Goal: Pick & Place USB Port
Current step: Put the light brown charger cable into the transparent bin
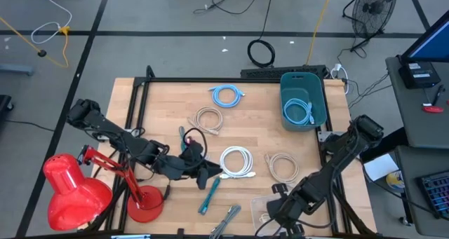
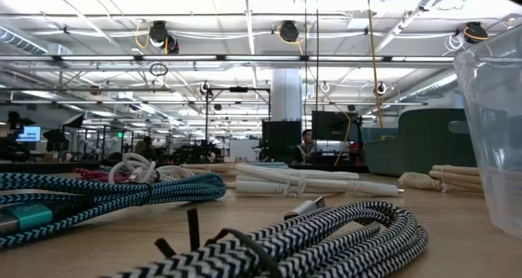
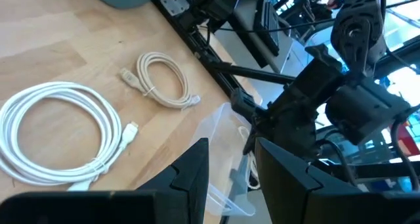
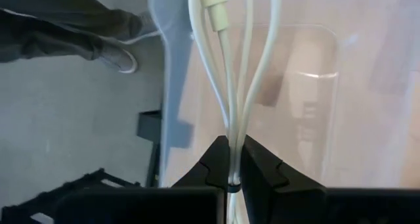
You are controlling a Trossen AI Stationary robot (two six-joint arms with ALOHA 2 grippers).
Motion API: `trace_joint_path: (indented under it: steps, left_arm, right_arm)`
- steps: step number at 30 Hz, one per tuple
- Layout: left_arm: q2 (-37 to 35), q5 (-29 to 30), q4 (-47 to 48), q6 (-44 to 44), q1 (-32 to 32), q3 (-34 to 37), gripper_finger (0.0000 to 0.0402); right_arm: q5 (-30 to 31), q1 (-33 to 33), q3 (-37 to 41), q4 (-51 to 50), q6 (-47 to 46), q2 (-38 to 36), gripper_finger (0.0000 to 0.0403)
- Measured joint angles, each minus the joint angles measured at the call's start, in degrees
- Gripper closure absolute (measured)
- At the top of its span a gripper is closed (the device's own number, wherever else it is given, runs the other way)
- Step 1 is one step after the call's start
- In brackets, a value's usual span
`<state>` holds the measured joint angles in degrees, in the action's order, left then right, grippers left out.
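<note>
My right gripper (image 4: 231, 159) is at the table's near edge (image 1: 273, 209), shut on a white USB cable (image 4: 226, 66) over a clear plastic container (image 4: 308, 86), which also shows in the high view (image 1: 261, 208). My left gripper (image 3: 231, 168) is open and empty, high over the table's middle (image 1: 203, 172). It is higher than a coiled white cable (image 1: 236, 162) that lies flat on the wood. In the left wrist view that coil (image 3: 59, 132) and a beige coil (image 3: 161, 79) lie ahead of the fingers. My right gripper pinches several strands of the bundled white cable (image 4: 231, 148) between its two fingers. The fingers come from above, pointing down. The strands run on from the fingers, with a plug end (image 4: 216, 7) showing, down into the clear container.
A teal bin (image 1: 303, 109) with a blue cable stands at the far right. A blue coil (image 1: 228, 94), beige coils (image 1: 208, 118) (image 1: 282, 167), a black cable (image 1: 193, 144) and braided cables (image 1: 209, 195) (image 1: 226, 221) lie about the table. A red lamp (image 1: 77, 190) stands near left.
</note>
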<state>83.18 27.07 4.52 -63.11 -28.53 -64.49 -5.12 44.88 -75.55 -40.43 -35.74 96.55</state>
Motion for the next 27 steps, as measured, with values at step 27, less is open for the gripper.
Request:
trace_joint_path:
  steps: [27]
  left_arm:
    - [0.0,0.0,0.0,-0.4,0.0,0.0,0.0275]
  right_arm:
    - [3.3,-1.4,0.0,-4.2,2.6,7.3,0.0392]
